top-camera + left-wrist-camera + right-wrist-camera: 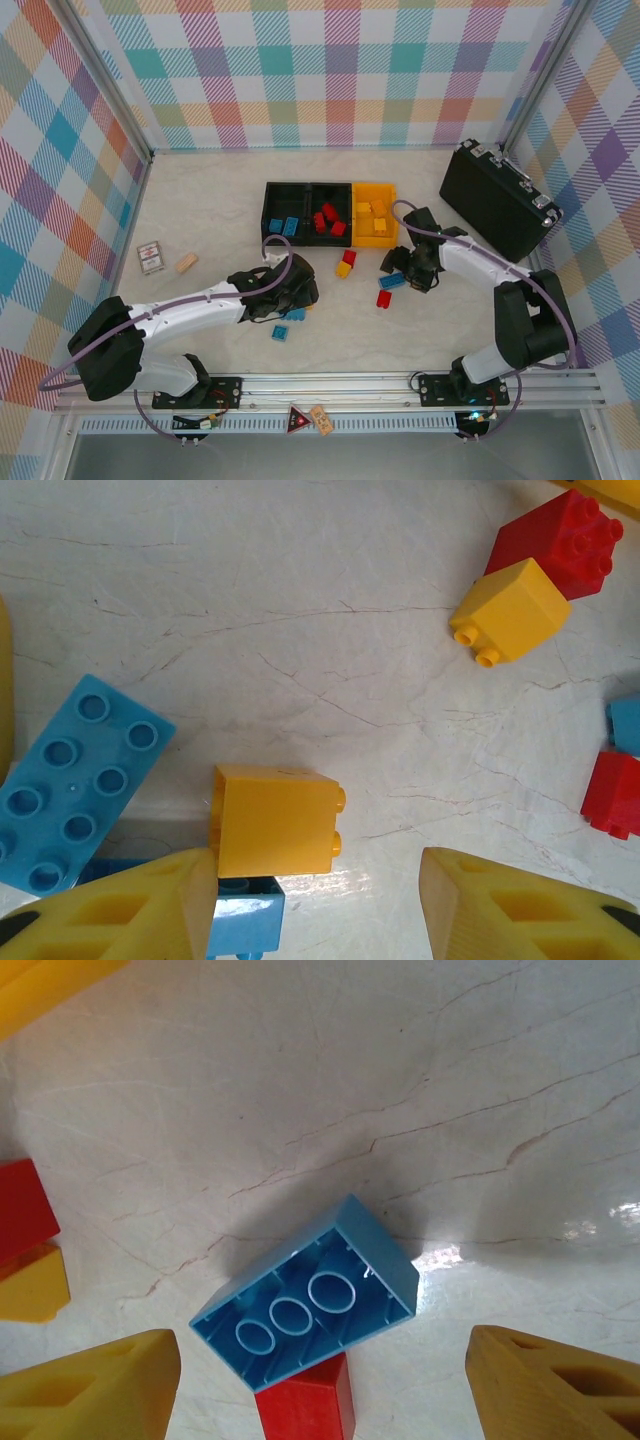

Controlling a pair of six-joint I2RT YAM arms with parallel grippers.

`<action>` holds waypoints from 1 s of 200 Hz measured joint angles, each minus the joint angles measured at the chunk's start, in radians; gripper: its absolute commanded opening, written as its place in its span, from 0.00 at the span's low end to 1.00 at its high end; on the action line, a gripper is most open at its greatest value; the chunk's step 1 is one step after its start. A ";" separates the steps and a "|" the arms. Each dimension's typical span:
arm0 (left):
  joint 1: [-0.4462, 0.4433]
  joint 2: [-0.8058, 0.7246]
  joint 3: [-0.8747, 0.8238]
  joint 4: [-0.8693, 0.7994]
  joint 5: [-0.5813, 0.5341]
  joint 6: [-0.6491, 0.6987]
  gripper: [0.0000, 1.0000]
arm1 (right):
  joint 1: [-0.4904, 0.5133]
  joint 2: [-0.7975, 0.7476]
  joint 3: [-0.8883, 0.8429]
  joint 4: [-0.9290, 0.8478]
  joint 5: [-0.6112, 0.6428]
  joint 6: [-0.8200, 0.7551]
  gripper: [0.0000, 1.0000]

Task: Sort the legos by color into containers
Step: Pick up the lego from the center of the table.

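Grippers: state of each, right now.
Left gripper: open, holding nothing; a yellow brick sits by one finger.
Right gripper: open, holding nothing; a blue brick lies between its fingers, untouched.

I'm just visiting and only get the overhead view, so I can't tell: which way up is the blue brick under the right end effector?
Observer: In the right wrist view the blue brick lies tipped, its hollow underside facing up, between the open fingers of the right end effector.
Operator: Is it touching anything?
Observer: One edge appears to meet a red brick.
Operator: And the left arm?
Observer: The left end effector is open over a yellow brick that lies on its side, studs pointing sideways.
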 measured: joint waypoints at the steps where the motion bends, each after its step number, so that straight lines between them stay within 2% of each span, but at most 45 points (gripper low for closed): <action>1: 0.000 0.000 0.000 0.001 0.000 0.000 0.55 | 0.000 0.002 0.000 0.001 0.000 0.001 0.75; 49: 0.000 0.015 0.000 0.013 0.000 0.000 0.55 | 0.000 0.082 0.000 0.034 0.001 0.035 0.72; 133: 0.000 0.021 0.000 0.023 0.008 -0.001 0.55 | -0.005 0.109 -0.004 0.047 0.007 0.064 0.38; 172: 0.000 0.031 0.000 0.023 0.011 -0.001 0.55 | -0.005 0.109 0.000 0.051 0.003 0.061 0.28; 200: 0.000 0.031 0.000 0.024 0.011 -0.003 0.55 | -0.005 0.109 0.007 0.050 0.003 0.053 0.27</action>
